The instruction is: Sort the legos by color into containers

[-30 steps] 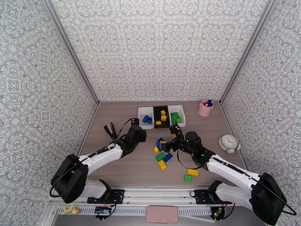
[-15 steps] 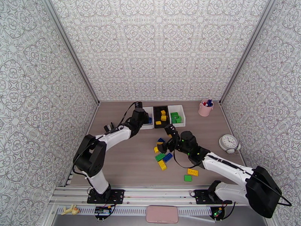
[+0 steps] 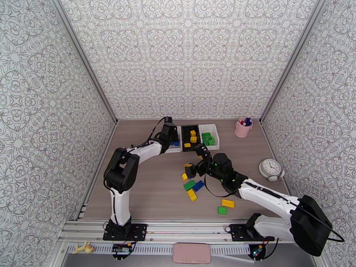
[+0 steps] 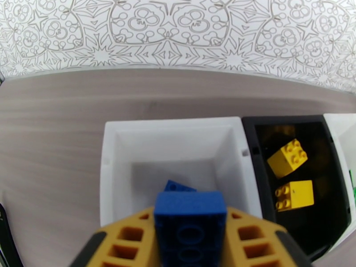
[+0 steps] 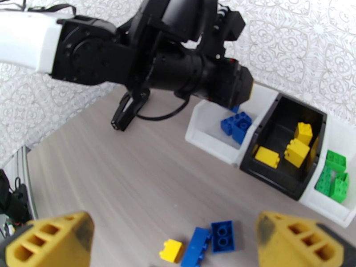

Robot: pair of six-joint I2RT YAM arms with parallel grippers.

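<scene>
My left gripper (image 4: 190,230) pinches a blue brick (image 4: 190,214) | white bin (image 4: 173,123) lies straight ahead, just below it | right gripper (image 5: 173,241) spread over loose bricks (image 5: 221,236)

Two white bins (image 3: 208,125), one black bin (image 3: 185,135), three yellow legos (image 3: 193,139) inside; one cup (image 3: 243,129), one clock (image 3: 270,168).

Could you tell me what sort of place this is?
Probably a robot test booth: patterned wall panels enclose a small table, two arms are bolted to a rail at its near edge, and the bins, pen cup and clock look like staged props.
</scene>
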